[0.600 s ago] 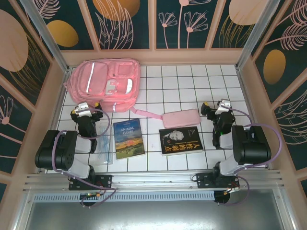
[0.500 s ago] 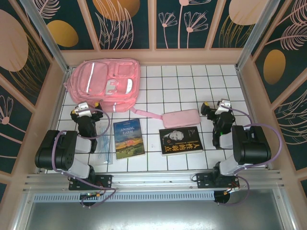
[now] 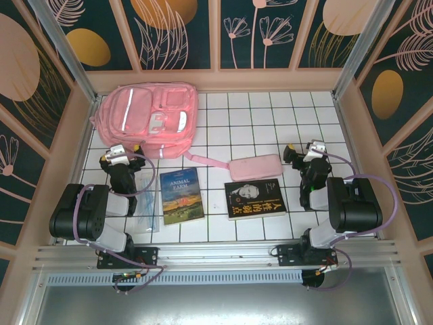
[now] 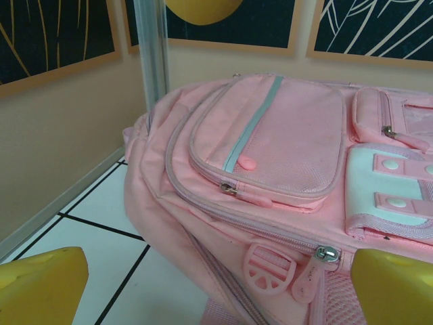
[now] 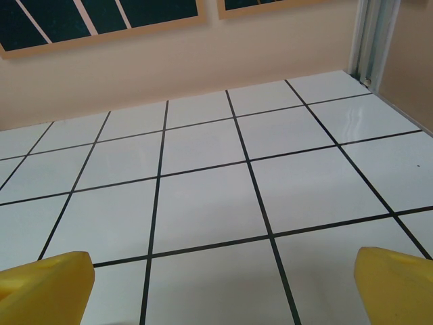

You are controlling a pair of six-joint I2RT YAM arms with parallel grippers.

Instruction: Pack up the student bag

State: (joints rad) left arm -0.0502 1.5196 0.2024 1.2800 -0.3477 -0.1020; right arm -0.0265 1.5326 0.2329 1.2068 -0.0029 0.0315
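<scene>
The student bag (image 3: 145, 118) lies flat at the back left of the tiled table, pink with silver strips, its zips shut. My left gripper (image 3: 120, 151) sits just in front of the bag's near edge, open and holding nothing. In the left wrist view the student bag (image 4: 270, 149) looms close, a silver zip slider (image 4: 327, 254) between my yellow fingertips (image 4: 40, 284); the left gripper (image 4: 216, 294) stays apart from the fabric. My right gripper (image 3: 304, 149) rests open at the right over bare tiles (image 5: 203, 196), the right gripper (image 5: 220, 291) with nothing between its fingers.
A small flat pink pencil case (image 3: 256, 166) lies mid-table with a bag strap (image 3: 203, 160) reaching toward it. An "Animal Farm" book (image 3: 181, 196) and a black book (image 3: 254, 199) lie near the front. A clear plastic sleeve (image 3: 144, 203) lies by the left arm. Walls enclose the table.
</scene>
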